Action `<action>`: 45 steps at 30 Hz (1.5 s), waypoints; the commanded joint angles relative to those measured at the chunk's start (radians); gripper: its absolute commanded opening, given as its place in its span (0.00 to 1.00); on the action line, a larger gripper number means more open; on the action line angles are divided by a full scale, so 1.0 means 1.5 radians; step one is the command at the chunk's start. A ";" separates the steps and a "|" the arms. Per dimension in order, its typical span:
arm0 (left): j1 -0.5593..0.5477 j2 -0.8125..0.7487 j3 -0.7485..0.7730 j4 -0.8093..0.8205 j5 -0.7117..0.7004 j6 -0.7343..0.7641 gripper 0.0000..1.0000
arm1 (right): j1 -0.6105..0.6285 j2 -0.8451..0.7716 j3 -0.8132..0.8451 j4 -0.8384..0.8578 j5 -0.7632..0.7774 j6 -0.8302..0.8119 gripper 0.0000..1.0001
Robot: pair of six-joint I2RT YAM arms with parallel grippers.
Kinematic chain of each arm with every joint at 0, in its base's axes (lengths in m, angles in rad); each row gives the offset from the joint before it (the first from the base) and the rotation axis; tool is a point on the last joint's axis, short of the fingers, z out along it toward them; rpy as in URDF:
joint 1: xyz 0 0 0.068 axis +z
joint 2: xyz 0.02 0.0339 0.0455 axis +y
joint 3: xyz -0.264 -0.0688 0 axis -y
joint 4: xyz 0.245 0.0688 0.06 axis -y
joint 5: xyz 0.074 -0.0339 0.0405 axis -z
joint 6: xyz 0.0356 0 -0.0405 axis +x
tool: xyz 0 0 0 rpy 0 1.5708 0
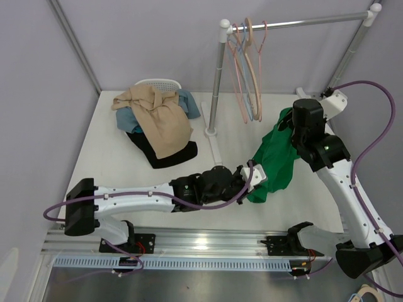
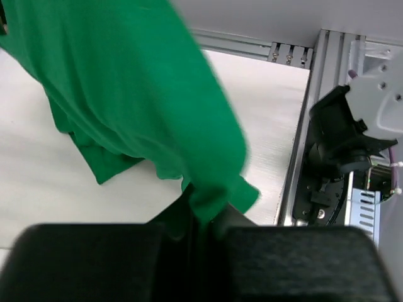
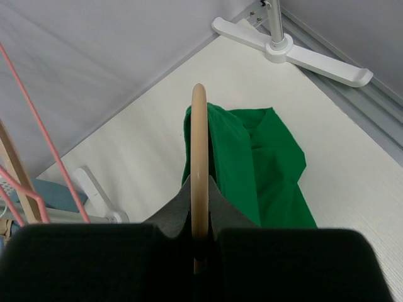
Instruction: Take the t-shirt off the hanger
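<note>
A green t-shirt (image 1: pixel 277 160) hangs between my two grippers over the right side of the table. My left gripper (image 1: pixel 259 173) is shut on its lower edge; in the left wrist view the green cloth (image 2: pixel 138 94) runs down into the closed jaws of that gripper (image 2: pixel 204 220). My right gripper (image 1: pixel 296 129) holds the upper end. In the right wrist view the right gripper (image 3: pixel 199 211) is shut on a beige hanger (image 3: pixel 199 157), with the t-shirt (image 3: pixel 264 163) draped off the hanger's far side. The hanger is hidden in the top view.
A clothes rack (image 1: pixel 217 82) stands at the back with several empty hangers (image 1: pixel 247 69) on its bar. A pile of clothes (image 1: pixel 157 116) lies over a white basket (image 1: pixel 157 82) at the back left. The rack's white foot (image 3: pixel 296 53) lies beyond the t-shirt.
</note>
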 commanded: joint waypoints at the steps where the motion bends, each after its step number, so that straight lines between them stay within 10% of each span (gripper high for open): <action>1: 0.023 0.013 0.059 -0.039 0.048 -0.059 0.01 | 0.005 -0.016 0.005 0.052 0.042 0.001 0.00; 9: -0.016 -0.098 -0.133 0.104 0.254 -0.161 0.01 | 0.004 0.070 0.041 0.065 0.165 -0.087 0.00; 25: -0.160 -0.368 -0.346 0.018 0.238 -0.184 0.01 | -0.034 0.121 0.039 0.117 0.142 -0.095 0.00; 37: -0.132 -0.179 -0.319 0.147 0.304 -0.193 0.01 | -0.040 0.084 0.062 0.080 0.062 -0.096 0.00; 45: 0.088 0.072 -0.167 0.211 0.468 -0.344 0.01 | -0.031 -0.002 0.056 -0.001 -0.116 -0.068 0.00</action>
